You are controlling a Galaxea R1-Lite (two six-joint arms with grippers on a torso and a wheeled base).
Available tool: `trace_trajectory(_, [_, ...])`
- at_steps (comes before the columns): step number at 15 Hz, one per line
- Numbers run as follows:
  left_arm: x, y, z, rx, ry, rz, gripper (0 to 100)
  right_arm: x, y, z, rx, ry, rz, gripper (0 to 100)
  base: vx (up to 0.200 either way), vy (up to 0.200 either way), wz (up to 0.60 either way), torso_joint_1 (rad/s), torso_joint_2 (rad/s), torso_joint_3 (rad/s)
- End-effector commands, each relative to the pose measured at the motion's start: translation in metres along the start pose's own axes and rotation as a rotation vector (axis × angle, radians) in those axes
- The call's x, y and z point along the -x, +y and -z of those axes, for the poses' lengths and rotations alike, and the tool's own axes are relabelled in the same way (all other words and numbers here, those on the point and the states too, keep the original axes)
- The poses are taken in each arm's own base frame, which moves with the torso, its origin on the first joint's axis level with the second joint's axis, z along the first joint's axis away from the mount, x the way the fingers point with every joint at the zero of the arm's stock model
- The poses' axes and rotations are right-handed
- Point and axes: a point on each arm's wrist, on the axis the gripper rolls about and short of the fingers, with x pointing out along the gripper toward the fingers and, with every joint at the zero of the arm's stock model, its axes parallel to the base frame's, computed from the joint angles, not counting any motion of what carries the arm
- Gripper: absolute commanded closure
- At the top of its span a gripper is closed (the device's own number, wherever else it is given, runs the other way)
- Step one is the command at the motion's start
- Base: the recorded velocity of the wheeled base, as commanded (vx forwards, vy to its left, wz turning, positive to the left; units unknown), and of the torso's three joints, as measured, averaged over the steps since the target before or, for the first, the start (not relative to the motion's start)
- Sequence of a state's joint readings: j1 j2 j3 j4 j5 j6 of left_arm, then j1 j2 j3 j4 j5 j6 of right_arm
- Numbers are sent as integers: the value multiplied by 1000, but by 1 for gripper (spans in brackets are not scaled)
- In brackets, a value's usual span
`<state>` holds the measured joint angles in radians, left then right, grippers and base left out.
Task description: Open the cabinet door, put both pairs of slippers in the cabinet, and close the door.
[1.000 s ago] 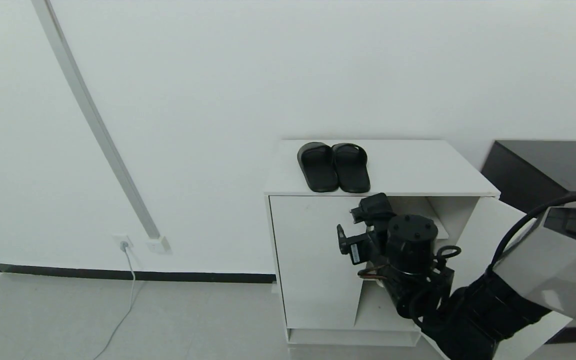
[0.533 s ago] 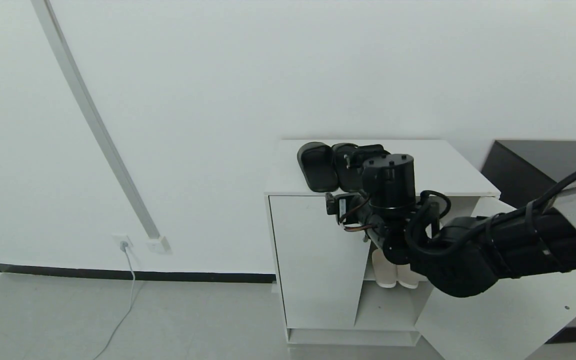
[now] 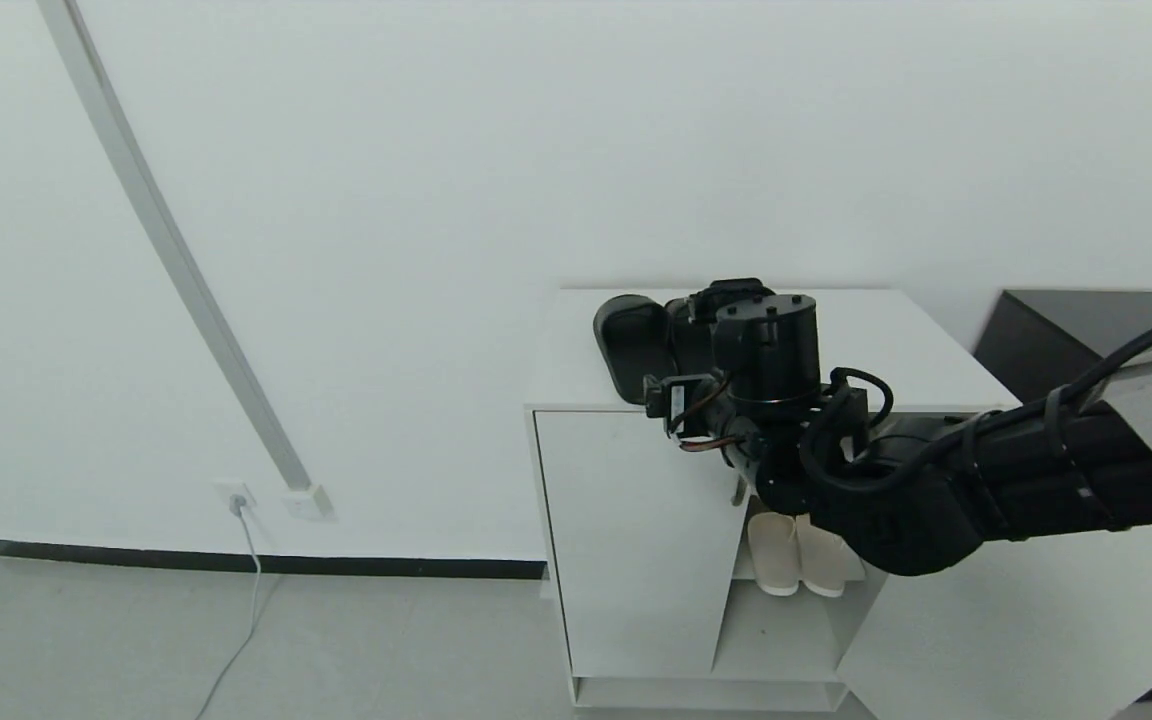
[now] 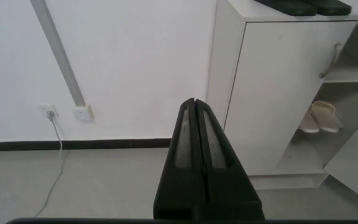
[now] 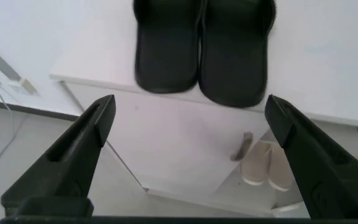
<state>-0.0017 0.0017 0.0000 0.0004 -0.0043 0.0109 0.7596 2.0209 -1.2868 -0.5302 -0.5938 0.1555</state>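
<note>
Two pale slippers, apparently, inside cabinet.

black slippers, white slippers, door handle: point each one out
black slippers (image 5: pixel 232 53), right wrist view, footbed of one slipper
white slippers (image 3: pixel 774 555), head view, middle of one slipper
door handle (image 5: pixel 242 146), right wrist view, middle of the bar

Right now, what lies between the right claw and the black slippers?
Nothing; the right wrist view shows a bare gap from open right claw to black slippers.
</note>
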Motion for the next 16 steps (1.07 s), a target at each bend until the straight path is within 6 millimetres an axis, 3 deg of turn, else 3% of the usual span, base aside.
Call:
trace_trajectory(1, [0,0,0,0,-1,2,100,-4,2,7,6,13,1,0,200,0,0,22,2,-12])
trace_trajectory(8, [0,0,0,0,-1,0,100,-12,6,24,29,43,-4,0,200,0,0,4,3,2])
trace_trajectory(12, [0,0,0,2,-1,0,100,-16,7,26,25,45,-13,0,0,0,0,0,0,0])
trace_trajectory(16, [0,0,0,2,-1,0,100,-36,9,32,21,44,-7,0,0,0,0,0,0,0])
